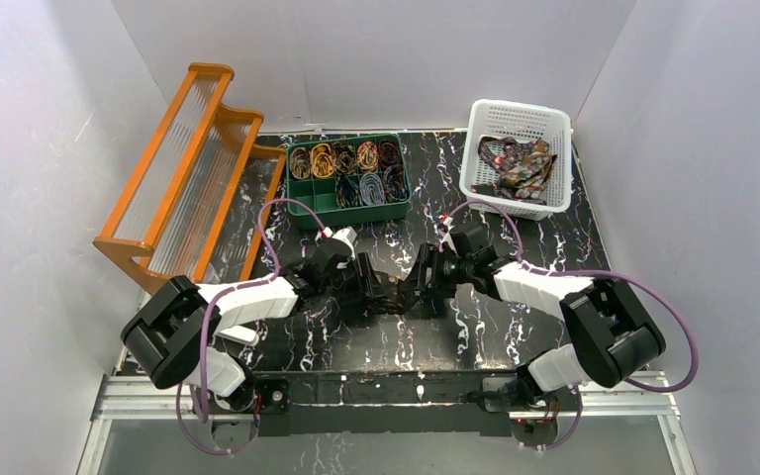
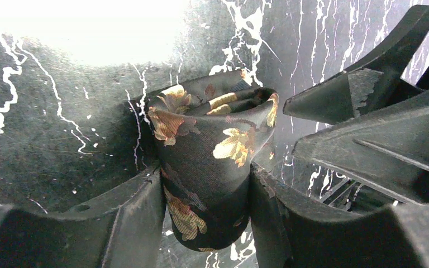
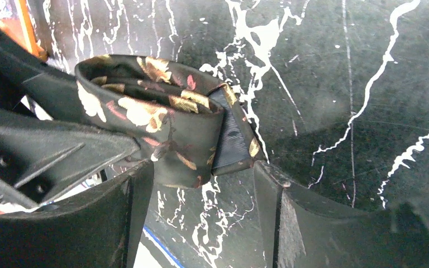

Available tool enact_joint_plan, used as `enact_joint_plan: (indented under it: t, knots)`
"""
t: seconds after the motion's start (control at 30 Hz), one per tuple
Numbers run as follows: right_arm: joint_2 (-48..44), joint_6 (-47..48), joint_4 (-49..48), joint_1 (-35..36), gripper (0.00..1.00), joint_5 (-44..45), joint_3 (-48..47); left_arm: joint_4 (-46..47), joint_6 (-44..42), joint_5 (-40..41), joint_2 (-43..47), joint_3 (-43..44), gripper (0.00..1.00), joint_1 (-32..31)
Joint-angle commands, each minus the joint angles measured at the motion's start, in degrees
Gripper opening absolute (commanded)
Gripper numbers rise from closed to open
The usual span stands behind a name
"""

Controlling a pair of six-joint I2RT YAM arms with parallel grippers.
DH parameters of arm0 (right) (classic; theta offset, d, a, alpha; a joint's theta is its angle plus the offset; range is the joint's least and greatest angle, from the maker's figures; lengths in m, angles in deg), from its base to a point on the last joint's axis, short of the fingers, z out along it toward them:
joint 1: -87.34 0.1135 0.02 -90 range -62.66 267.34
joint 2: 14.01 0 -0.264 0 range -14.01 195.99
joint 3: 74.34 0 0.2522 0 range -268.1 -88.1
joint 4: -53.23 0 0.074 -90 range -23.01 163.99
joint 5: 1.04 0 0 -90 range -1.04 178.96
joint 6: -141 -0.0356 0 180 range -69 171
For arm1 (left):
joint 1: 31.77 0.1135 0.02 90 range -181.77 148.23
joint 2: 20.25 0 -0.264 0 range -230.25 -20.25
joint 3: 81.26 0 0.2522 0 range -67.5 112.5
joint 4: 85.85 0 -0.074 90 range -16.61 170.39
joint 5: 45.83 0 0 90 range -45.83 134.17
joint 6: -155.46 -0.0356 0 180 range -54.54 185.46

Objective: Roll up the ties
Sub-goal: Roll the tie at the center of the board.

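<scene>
One of the ties is rolled into a dark coil with gold and red flowers, standing on the black marbled table between the two arms. In the left wrist view the coil sits between both fingers of my left gripper, which press on its sides. My right gripper is open. The coil and its loose tail end lie just past its fingertips, with bare table showing between the fingers. In the top view the left gripper and right gripper meet at the coil.
A green tray behind holds several rolled ties. A white basket at the back right holds loose ties. An orange rack stands at the left. White walls enclose the table.
</scene>
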Motion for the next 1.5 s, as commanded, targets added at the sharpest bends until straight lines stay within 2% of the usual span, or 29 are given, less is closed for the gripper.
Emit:
enact_joint_plan:
  t: [0.0,0.27,0.4,0.87,1.07,1.27,1.47]
  knots:
    - [-0.3,-2.9,-0.3,0.5,0.76,4.7,0.8,-6.3,0.2,6.5,0.9,2.9,0.48,-3.0]
    - [5.9,-3.1,-3.5,0.6,0.78,0.1,0.7,-10.0,0.4,11.4,0.1,5.5,0.47,-4.5]
    - [5.4,-6.9,-10.2,0.5,0.75,-3.5,3.5,-10.3,0.5,11.9,-0.2,5.8,0.47,-4.9]
    - [6.5,-9.3,-19.5,0.6,0.71,-7.7,4.6,-10.8,1.0,12.6,-1.2,6.2,0.45,-5.8]
    - [7.8,-7.9,-20.3,0.6,0.59,-9.3,4.0,-10.8,1.1,12.7,-1.1,6.1,0.44,-5.8]
    - [9.0,-5.6,-21.1,0.7,0.41,-9.8,3.8,-10.7,1.6,12.8,-0.9,5.9,0.44,-6.1]
    - [9.5,-0.2,-19.0,0.6,0.31,-10.1,2.6,-11.2,1.5,13.8,0.6,5.2,0.50,-6.1]
